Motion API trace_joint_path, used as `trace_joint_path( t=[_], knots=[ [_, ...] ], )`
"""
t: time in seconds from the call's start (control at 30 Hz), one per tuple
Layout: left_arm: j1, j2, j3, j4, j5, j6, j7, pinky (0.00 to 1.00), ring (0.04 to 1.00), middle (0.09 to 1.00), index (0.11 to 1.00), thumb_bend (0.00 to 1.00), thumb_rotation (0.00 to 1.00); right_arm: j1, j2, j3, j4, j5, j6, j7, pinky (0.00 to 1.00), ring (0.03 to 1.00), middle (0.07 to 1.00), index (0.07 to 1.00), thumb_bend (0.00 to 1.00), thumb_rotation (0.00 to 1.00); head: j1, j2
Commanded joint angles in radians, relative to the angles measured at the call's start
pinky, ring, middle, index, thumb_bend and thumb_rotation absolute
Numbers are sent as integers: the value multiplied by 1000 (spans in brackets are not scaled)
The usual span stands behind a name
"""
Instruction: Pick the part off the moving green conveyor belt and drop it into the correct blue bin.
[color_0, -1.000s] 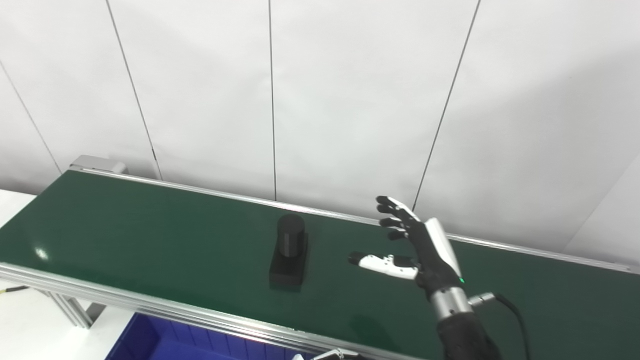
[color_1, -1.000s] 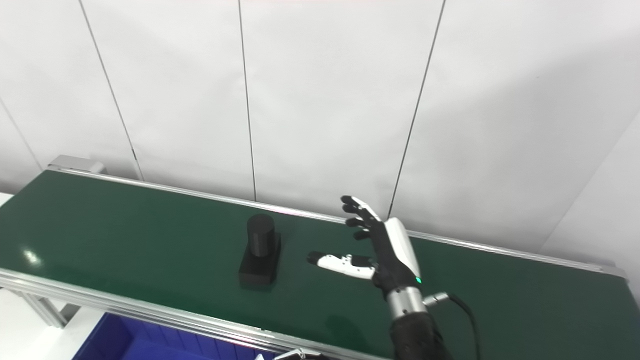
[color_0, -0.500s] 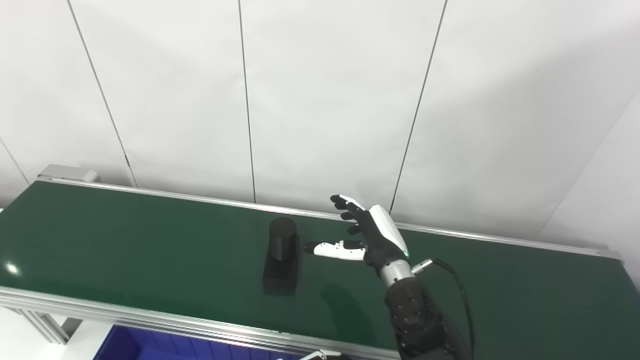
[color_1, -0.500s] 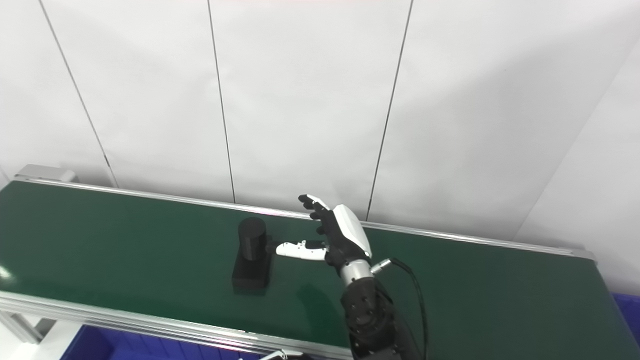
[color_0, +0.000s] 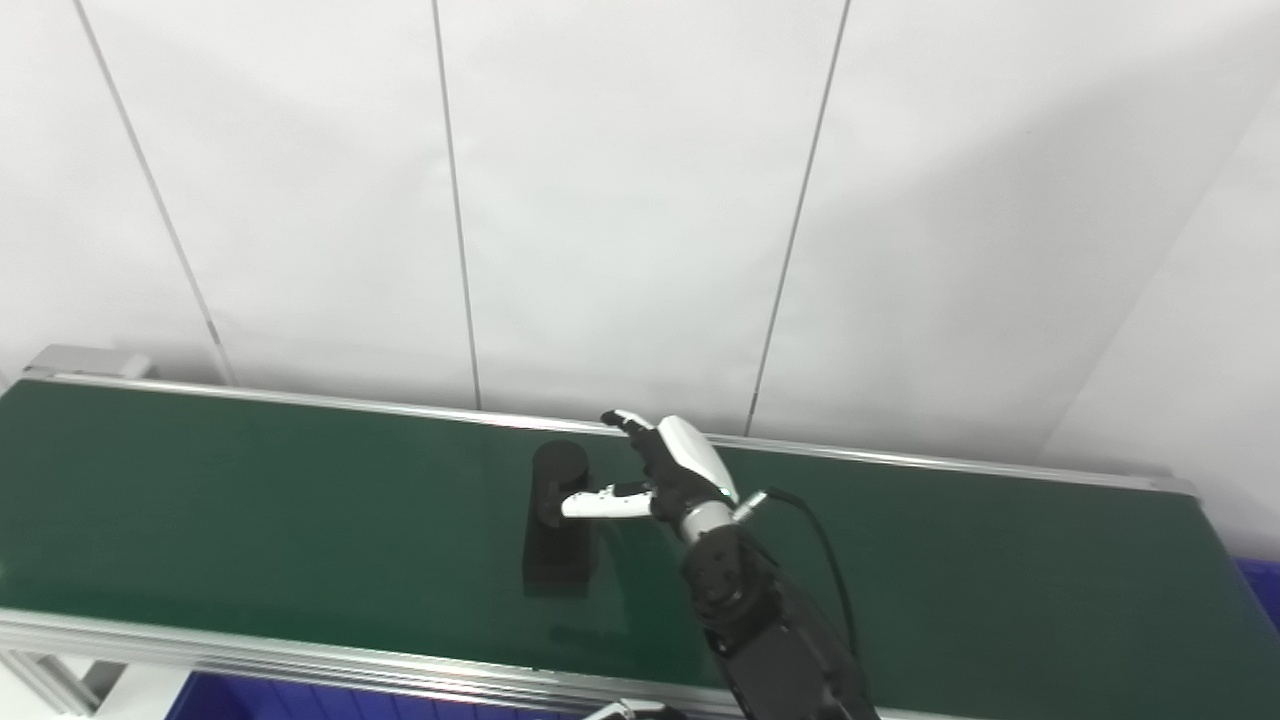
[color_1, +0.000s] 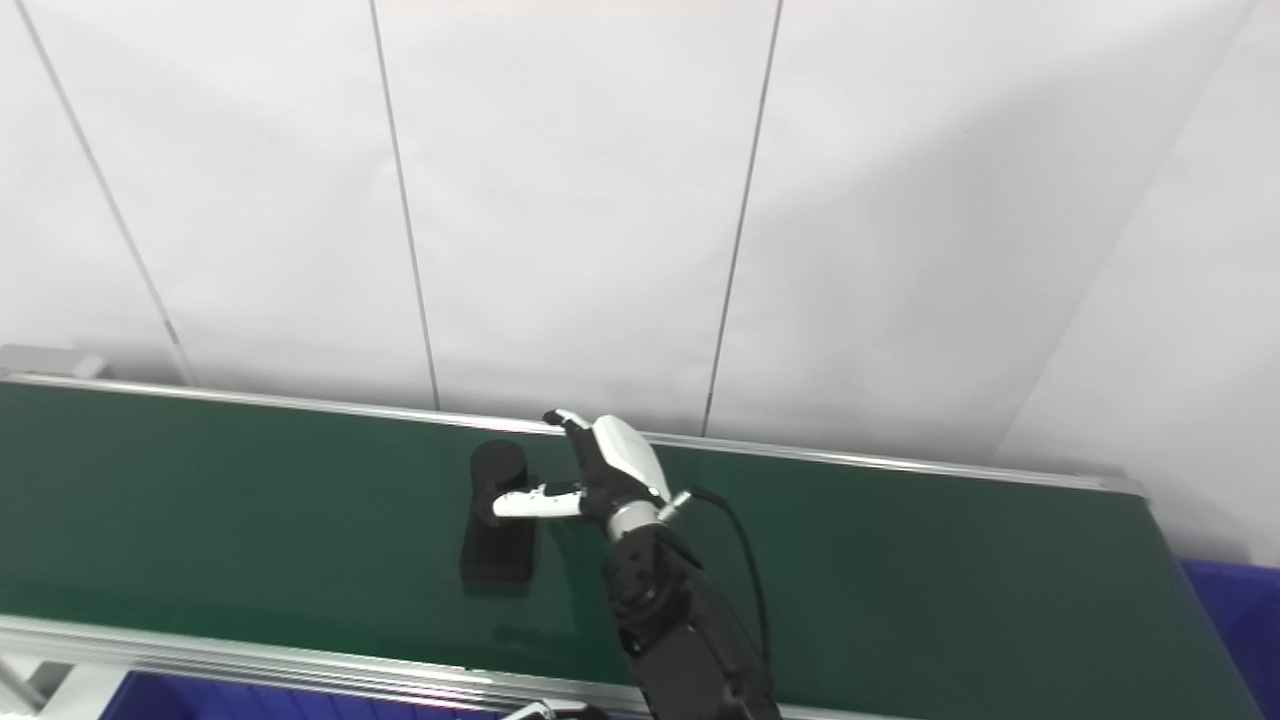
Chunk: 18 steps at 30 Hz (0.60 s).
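Note:
A black part (color_0: 556, 548), an upright cylinder (color_0: 555, 468) on a rectangular base, stands on the green conveyor belt (color_0: 250, 500) near the middle. My right hand (color_0: 668, 466) is at the part's right side, open. Its white thumb (color_0: 596, 503) lies across the front of the cylinder, while the fingers (color_0: 628, 421) reach along the cylinder's far right side. I cannot tell whether thumb and cylinder touch. Only a pale sliver (color_0: 612, 709) at the bottom edge shows where my left hand would be.
A blue bin (color_0: 250, 695) lies below the belt's near rail at the bottom left. Another blue bin (color_1: 1235, 610) sits past the belt's right end. A white panelled wall stands close behind the belt's far rail (color_0: 900, 460).
The camera has swung right. My right hand has travelled left across the belt to the part, and its thumb now crosses in front of the cylinder.

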Motion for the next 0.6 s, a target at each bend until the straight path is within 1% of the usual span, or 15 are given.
trace_joint_path(
  t=[0.0,0.13,0.37,0.47,0.57],
  knots=[
    [-6,4,10,-36,13,-35,5,392,501,623,694,752,504,-65,25,7,11,2,-60,-40,778,893,927,914,872,444,1,0],
    [-1,4,14,-47,27,-35,11,377,491,628,702,728,505,-98,38,12,108,10,-58,-58,780,892,937,925,883,450,-7,12],
    [13,6,23,-63,32,-35,1,410,521,640,709,729,523,-148,46,28,272,14,-115,-110,781,889,935,929,911,449,-2,30],
    [22,10,29,-71,49,-35,10,426,530,647,711,735,536,-167,52,35,346,18,-146,-134,782,885,929,925,921,436,-4,40],
    [30,14,36,-79,49,-35,5,439,538,647,711,742,535,-180,58,49,398,13,-168,-150,777,878,924,925,925,439,-7,42]
  ],
)
